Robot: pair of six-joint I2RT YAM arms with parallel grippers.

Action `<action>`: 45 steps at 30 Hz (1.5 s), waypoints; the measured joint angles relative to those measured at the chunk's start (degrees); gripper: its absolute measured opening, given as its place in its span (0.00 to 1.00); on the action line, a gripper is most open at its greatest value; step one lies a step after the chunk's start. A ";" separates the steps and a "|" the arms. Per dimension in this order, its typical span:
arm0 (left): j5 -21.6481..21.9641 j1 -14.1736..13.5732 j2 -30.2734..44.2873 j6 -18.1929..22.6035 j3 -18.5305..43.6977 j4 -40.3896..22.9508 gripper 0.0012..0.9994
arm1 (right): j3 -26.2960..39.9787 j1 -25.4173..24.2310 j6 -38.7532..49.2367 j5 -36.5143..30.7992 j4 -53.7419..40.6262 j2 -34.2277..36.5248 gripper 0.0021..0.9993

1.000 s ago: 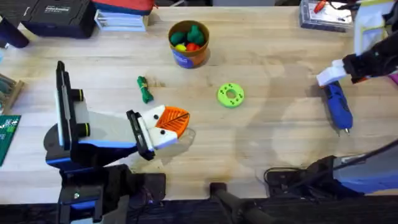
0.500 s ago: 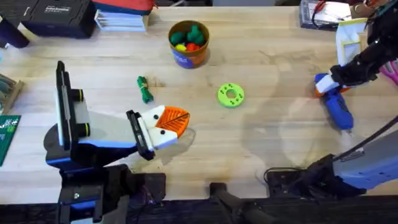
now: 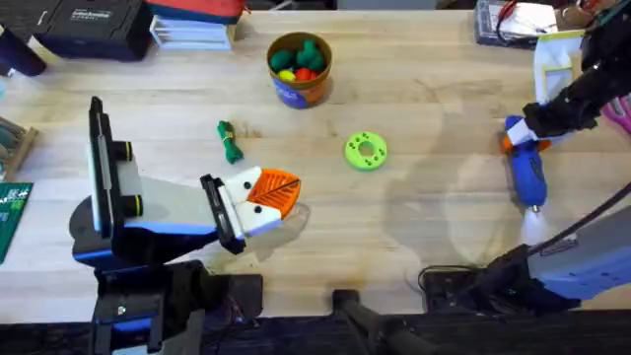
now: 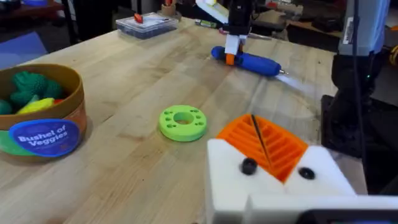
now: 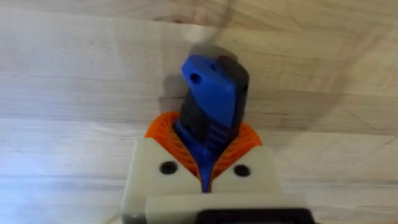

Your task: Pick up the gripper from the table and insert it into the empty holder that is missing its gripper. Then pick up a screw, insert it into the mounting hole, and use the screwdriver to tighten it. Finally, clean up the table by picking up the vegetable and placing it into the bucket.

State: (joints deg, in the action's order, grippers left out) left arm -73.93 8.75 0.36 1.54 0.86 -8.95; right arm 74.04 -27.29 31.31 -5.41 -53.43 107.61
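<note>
The blue screwdriver (image 3: 527,176) lies on the table at the right, its bit towards the front edge. My right gripper (image 3: 521,138) is shut on its rear end, and the right wrist view shows the orange pads (image 5: 163,132) clamping the blue body (image 5: 211,93). The same grip shows far off in the left wrist view, gripper (image 4: 231,53) on screwdriver (image 4: 255,62). My left gripper (image 3: 281,192) hovers shut and holding nothing at the centre left, its orange pads (image 4: 277,149) together. The green vegetable (image 3: 230,143) lies behind it. The bucket (image 3: 296,91) stands at the back centre. The loose gripper, holder and screw are out of view.
A flat green disc with holes (image 3: 366,151) lies mid-table between the two grippers. The bucket (image 4: 46,134) holds several toy vegetables. A black case (image 3: 89,25) and books (image 3: 192,30) line the back left, a clear box (image 3: 513,25) the back right, a circuit board (image 3: 12,212) the left edge.
The right gripper came down onto the screwdriver's rear end and shut on it. The screwdriver's tip has swung a little to the left. The left arm has not moved.
</note>
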 joint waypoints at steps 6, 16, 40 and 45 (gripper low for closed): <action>0.00 0.00 0.00 0.00 0.00 0.00 0.01 | -0.39 -0.04 -3.43 3.75 0.81 -5.96 0.03; 0.00 0.00 0.00 0.00 0.00 0.00 0.01 | -0.39 -0.03 -11.71 6.35 1.28 -27.06 0.03; 0.00 0.00 0.00 0.00 0.00 -0.02 0.01 | -19.46 10.28 -27.22 20.48 13.36 -73.37 0.03; 0.00 0.00 0.00 0.00 0.00 -0.02 0.01 | -23.09 16.08 -29.35 25.53 21.22 -76.29 0.03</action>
State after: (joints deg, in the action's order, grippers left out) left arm -73.93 8.75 0.36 1.54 0.86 -8.97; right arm 50.95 -11.21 1.96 20.12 -32.21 31.32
